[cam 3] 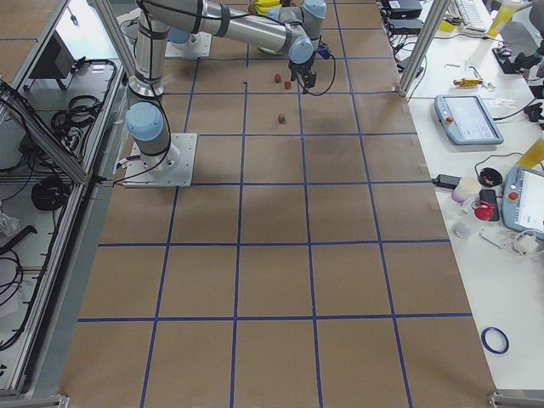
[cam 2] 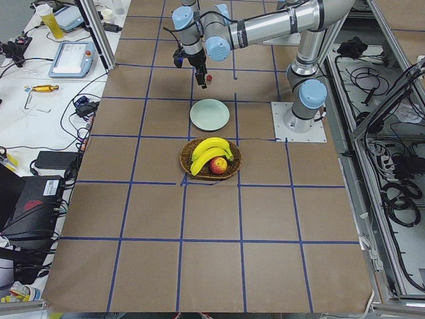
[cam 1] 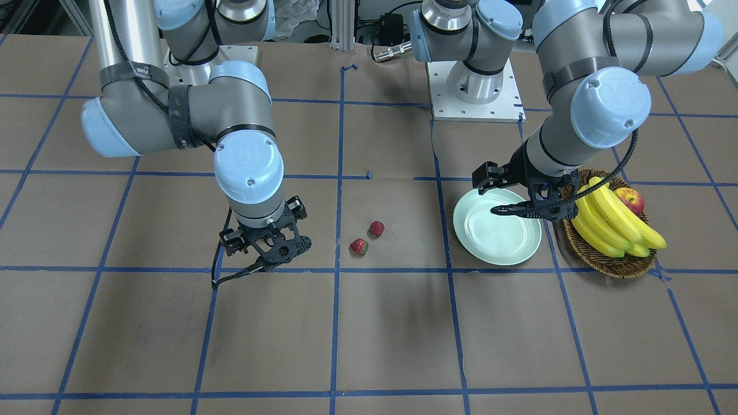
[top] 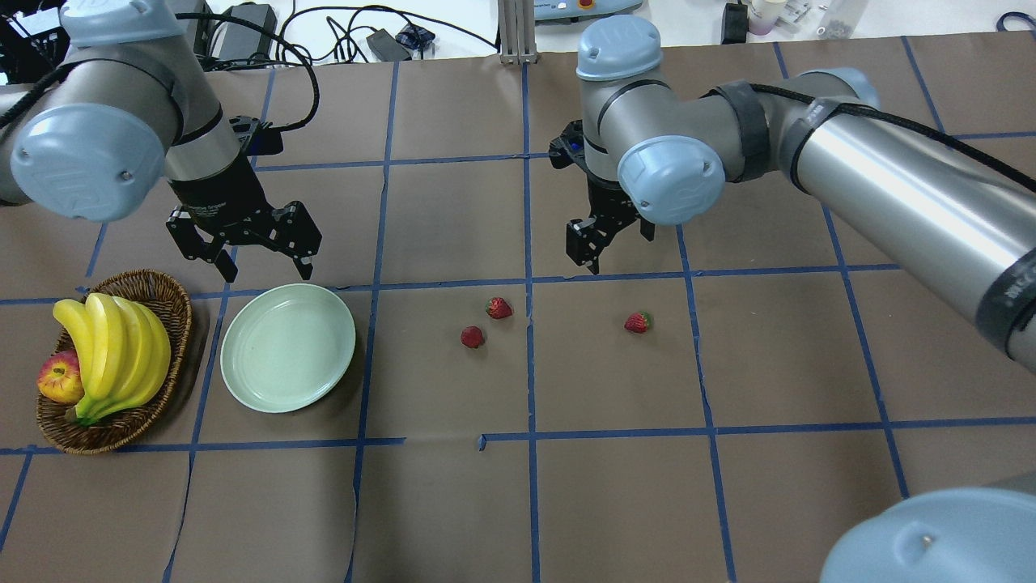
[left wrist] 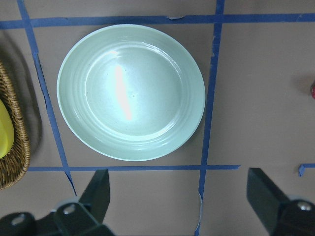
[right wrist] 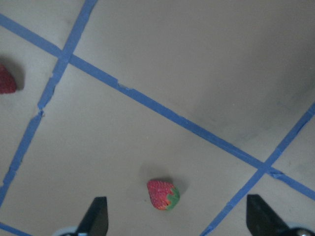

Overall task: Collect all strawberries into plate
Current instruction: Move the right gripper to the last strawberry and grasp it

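The pale mint-green plate [top: 287, 346] lies empty on the table, next to a wicker basket. Three strawberries lie on the brown paper: two close together [top: 498, 308] [top: 472, 336] and one apart to the right [top: 637, 322]. My left gripper [top: 267, 274] is open and empty, hovering over the plate's far edge; the left wrist view shows the plate [left wrist: 130, 91] ahead of its fingers [left wrist: 96, 191]. My right gripper [top: 595, 261] is open and empty, above and just beyond the lone strawberry [right wrist: 163, 194]. That strawberry is hidden behind the gripper [cam 1: 271, 262] in the front-facing view.
The brown wicker basket [top: 174, 320] at the left holds a bunch of bananas [top: 113, 348] and a red-yellow apple [top: 58, 379]. It stands beside the plate. Blue tape lines grid the paper-covered table.
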